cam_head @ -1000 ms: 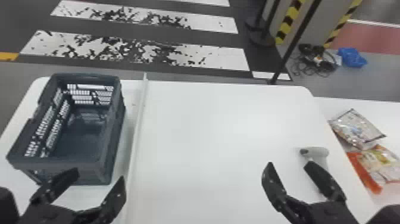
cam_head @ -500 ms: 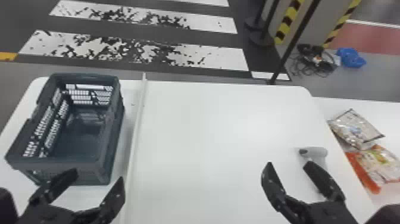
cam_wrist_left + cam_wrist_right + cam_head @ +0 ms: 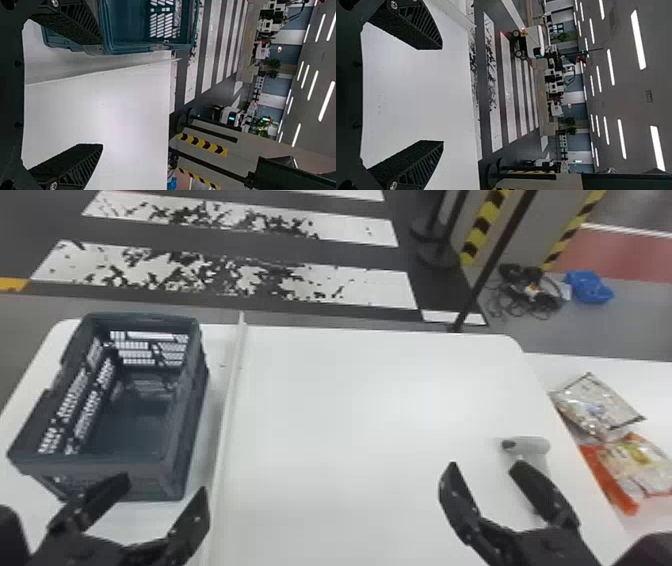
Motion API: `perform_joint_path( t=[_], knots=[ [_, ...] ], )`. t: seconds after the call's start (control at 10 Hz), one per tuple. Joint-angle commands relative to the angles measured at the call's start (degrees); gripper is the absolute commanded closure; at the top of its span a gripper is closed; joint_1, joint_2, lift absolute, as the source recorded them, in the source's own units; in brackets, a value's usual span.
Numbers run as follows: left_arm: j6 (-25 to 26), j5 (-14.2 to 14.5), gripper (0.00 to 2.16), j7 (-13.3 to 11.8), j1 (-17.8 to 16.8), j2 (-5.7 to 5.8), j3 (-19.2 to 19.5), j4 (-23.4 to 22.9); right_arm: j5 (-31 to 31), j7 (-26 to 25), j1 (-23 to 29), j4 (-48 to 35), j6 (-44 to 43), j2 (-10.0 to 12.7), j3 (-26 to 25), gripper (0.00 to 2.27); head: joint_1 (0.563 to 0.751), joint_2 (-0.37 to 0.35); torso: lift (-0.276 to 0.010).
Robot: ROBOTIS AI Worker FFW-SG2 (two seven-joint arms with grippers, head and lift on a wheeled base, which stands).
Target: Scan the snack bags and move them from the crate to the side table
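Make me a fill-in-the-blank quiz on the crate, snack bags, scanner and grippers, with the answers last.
The crate stands on the robot's ____ side. The side table bears ____ snack bags. The scanner lies nearer the ____ gripper. The left gripper is ____, not shut.
Missing words: left; two; right; open.

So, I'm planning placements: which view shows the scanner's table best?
The head view, looking down across the table, scanner included. The left wrist view shows part beside the crate; the right wrist view, part between fingers.
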Motion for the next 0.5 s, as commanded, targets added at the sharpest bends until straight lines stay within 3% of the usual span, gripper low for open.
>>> perform_joint_path(
  t=[0.0,0.4],
  knots=[
    [-0.13,0.06,0.07,0.0,0.06,0.0,0.0,0.01,-0.06,0.0,0.06,0.12,0.01,0.0,-0.09,0.08,0.695,-0.16,-0.087],
    [0.04,0.5,0.07,-0.18,-0.02,0.0,0.0,-0.17,-0.24,0.0,0.06,0.12,0.01,0.0,-0.09,0.08,0.695,-0.166,-0.087]
  ],
)
